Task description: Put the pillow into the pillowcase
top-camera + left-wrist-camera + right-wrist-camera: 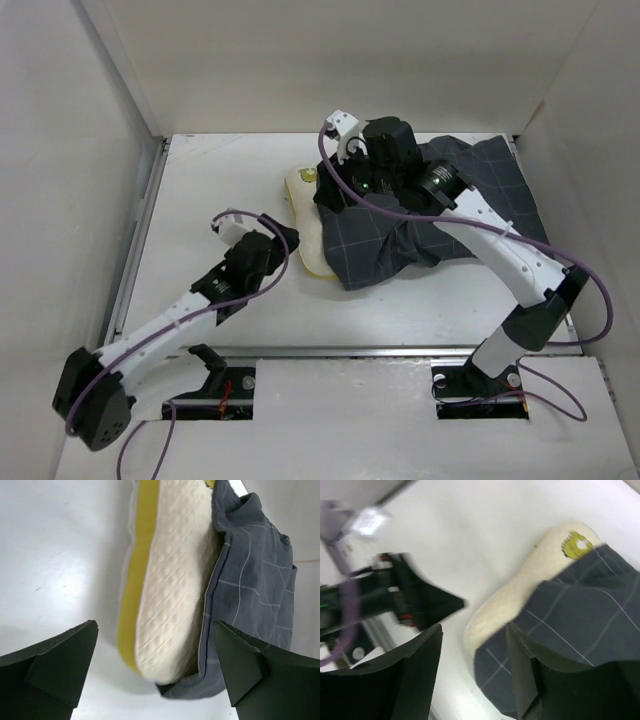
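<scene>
The white worktop (220, 180) carried everything. The pillowcase (375, 250) lay rumpled across its far right part, dark grey with thin pale grid lines. It spread from the right wall to past the middle.

The pillow (305, 225) lay under the left part of that fabric, and only a cream strip along its left edge showed from above. In the left wrist view the hem of the cover ran along the quilted top, and the fabric also wrapped beneath the nearest corner.

The right arm (510, 255) reached from its base diagonally over the cover to the far end of the pillow. Its jaws stood apart. One finger hovered well above the grey fabric, and bare worktop and the pillow's end showed in the gap between them.

The left arm (170, 325) stretched toward the pillow's exposed near-left edge. Its jaws were spread wide with nothing between them, just short of the pillow.

A yellow side band (135, 580) ran along the pillow's uncovered edge. A small yellow emblem (576, 544) sat at the far corner, right at the hem of the cover.
</scene>
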You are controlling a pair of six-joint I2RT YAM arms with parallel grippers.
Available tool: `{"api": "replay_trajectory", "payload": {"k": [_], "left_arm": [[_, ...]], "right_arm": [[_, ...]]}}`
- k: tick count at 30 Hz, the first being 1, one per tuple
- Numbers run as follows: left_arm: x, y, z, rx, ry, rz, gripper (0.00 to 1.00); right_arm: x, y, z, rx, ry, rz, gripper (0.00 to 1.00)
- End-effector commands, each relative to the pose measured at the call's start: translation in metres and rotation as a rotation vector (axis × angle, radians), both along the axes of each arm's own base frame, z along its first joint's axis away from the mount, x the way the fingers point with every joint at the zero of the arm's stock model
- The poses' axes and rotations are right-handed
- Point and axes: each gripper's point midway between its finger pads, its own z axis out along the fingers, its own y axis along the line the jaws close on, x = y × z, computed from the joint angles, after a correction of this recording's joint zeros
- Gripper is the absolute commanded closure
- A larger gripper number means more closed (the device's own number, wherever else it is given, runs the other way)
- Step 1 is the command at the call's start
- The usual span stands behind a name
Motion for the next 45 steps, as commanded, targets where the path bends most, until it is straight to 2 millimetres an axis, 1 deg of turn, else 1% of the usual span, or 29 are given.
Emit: {"api": "replay_trajectory", "payload": {"k": [1, 6, 7, 8, 9, 10, 11, 12, 13, 14, 15, 16, 17, 18, 19, 20, 23, 24, 25, 27, 29, 30, 32, 33, 34, 35, 37, 40, 45], "left_arm": [[-0.03, 0.026, -0.013, 0.01, 0.051, 0.034, 0.0], [-0.026, 0.044, 0.011, -0.006, -0.042, 0.091, 0.0], [-0.017, 0.046, 0.02, -0.013, -0.052, 0.116, 0.0], [-0.01, 0.045, 0.023, -0.006, -0.053, 0.11, 0.0], [-0.003, 0.039, 0.025, -0.001, -0.043, 0.074, 0.0], [0.007, 0.035, 0.009, 0.056, 0.01, 0.048, 0.0], [0.027, 0.034, 0.027, 0.051, -0.015, 0.046, 0.0], [0.038, 0.03, 0.026, 0.064, 0.006, 0.022, 0.0], [0.049, 0.019, 0.024, 0.052, 0.03, -0.032, 0.0], [0.078, 0.017, 0.02, 0.087, 0.062, -0.05, 0.0], [0.092, 0.013, 0.018, 0.091, 0.077, -0.076, 0.0], [0.104, 0.003, 0.017, 0.076, 0.094, -0.127, 0.0], [0.118, -0.002, -0.012, 0.099, 0.17, -0.155, 0.0], [0.141, -0.005, 0.006, 0.101, 0.131, -0.176, 0.0], [0.149, -0.012, 0.003, 0.1, 0.136, -0.203, 0.0], [0.159, -0.014, -0.001, 0.092, 0.144, -0.222, 0.0], [0.186, -0.022, -0.022, 0.085, 0.177, -0.264, 0.0], [0.193, -0.018, -0.044, 0.085, 0.219, -0.259, 0.0], [0.203, -0.017, -0.043, 0.076, 0.212, -0.257, 0.0], [0.209, -0.023, -0.069, 0.077, 0.255, -0.283, 0.0], [0.221, -0.029, -0.072, 0.074, 0.247, -0.304, 0.0], [0.222, -0.038, -0.074, 0.052, 0.241, -0.35, 0.08], [0.232, -0.05, -0.079, 0.025, 0.211, -0.402, 0.36], [0.233, -0.055, -0.079, 0.016, 0.199, -0.43, 0.54], [0.231, -0.061, -0.075, -0.005, 0.187, -0.461, 0.84], [0.232, -0.072, -0.068, 0.004, 0.16, -0.487, 0.98], [0.229, -0.085, -0.055, 0.016, 0.106, -0.543, 1.0], [0.215, -0.102, -0.012, 0.011, -0.035, -0.628, 1.0], [0.158, -0.125, 0.068, -0.038, -0.284, -0.776, 1.0]], "right_arm": [[0.03, -0.011, -0.011, 0.017, 0.033, -0.127, 0.4], [0.072, -0.036, -0.033, -0.09, 0.018, -0.339, 0.28], [0.083, -0.041, -0.036, -0.103, 0.023, -0.381, 0.26], [0.1, -0.049, -0.019, -0.095, -0.011, -0.444, 0.26], [0.107, -0.055, -0.028, -0.134, 0.007, -0.472, 0.21], [0.122, -0.052, -0.05, -0.179, 0.034, -0.491, 0.21], [0.133, -0.054, -0.056, -0.193, 0.04, -0.51, 0.21], [0.147, -0.063, -0.049, -0.191, 0.03, -0.55, 0.21], [0.162, -0.058, -0.076, -0.233, 0.064, -0.556, 0.21], [0.173, -0.06, -0.083, -0.247, 0.067, -0.577, 0.2], [0.187, -0.061, -0.071, -0.222, 0.031, -0.612, 0.2], [0.198, -0.065, -0.079, -0.239, 0.036, -0.621, 0.2], [0.21, -0.06, -0.108, -0.288, 0.05, -0.62, 0.19], [0.222, -0.065, -0.113, -0.293, 0.047, -0.647, 0.19], [0.233, -0.065, -0.105, -0.271, 0.019, -0.654, 0.17], [0.247, -0.067, -0.127, -0.285, 0.033, -0.667, 0.17], [0.259, -0.052, -0.148, -0.251, 0.056, -0.594, 0.17], [0.263, -0.053, -0.161, -0.265, 0.065, -0.576, 0.17], [0.262, -0.051, -0.166, -0.266, 0.068, -0.556, 0.17], [0.264, -0.047, -0.196, -0.297, 0.096, -0.537, 0.22], [0.267, -0.048, -0.208, -0.315, 0.103, -0.547, 0.32], [0.268, -0.048, -0.221, -0.331, 0.118, -0.545, 0.63], [0.272, -0.044, -0.212, -0.302, 0.098, -0.539, 0.95], [0.273, -0.033, -0.204, -0.258, 0.09, -0.503, 1.0], [0.273, -0.029, -0.19, -0.225, 0.075, -0.484, 1.0], [0.272, -0.023, -0.179, -0.196, 0.058, -0.454, 1.0], [0.267, -0.004, -0.149, -0.098, 0.03, -0.362, 1.0], [0.236, 0.032, -0.103, 0.02, 0.009, -0.183, 1.0], [0.181, 0.07, -0.021, 0.15, -0.078, 0.006, 1.0]]}}
